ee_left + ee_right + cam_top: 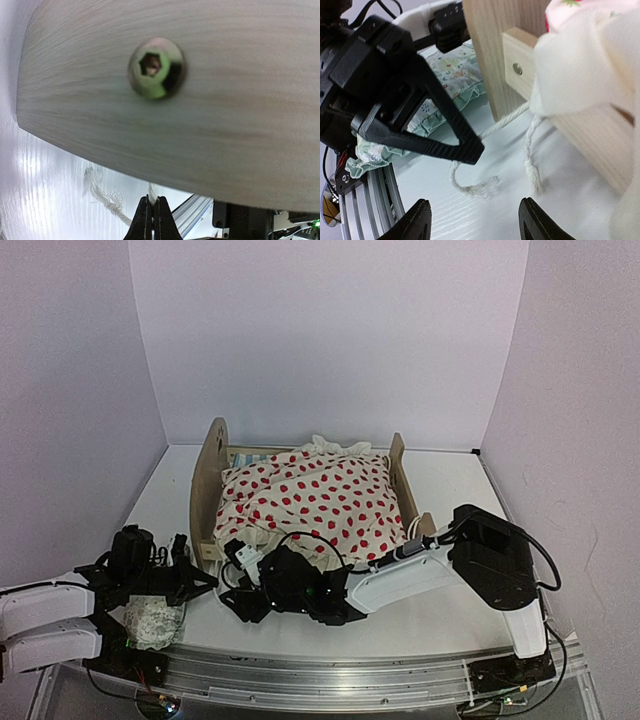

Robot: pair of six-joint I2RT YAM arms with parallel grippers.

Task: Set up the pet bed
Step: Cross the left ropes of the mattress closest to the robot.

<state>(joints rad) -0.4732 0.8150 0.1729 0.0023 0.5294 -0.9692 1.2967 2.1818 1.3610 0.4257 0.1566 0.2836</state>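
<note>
The plywood pet bed (208, 480) stands mid-table, its striped mattress (245, 457) almost covered by the cream red-dotted blanket (320, 495) heaped on it. My left gripper (195, 580) is at the bed's near left corner. In the left wrist view it (152, 212) is shut on a thin white cord (105, 200) under the bed's wooden side (200, 125). My right gripper (232, 592) is open and empty right beside it, low over the table (475, 225). There the cord (470, 185) runs straight from the bed frame (490, 55) to the left gripper (420, 115).
The small green-patterned pillow (152, 620) lies under my left arm at the near left, also in the right wrist view (445, 85). The blanket (590, 65) hangs over the bed's near side. A metal rail (350, 665) runs along the near edge. White walls close in the table.
</note>
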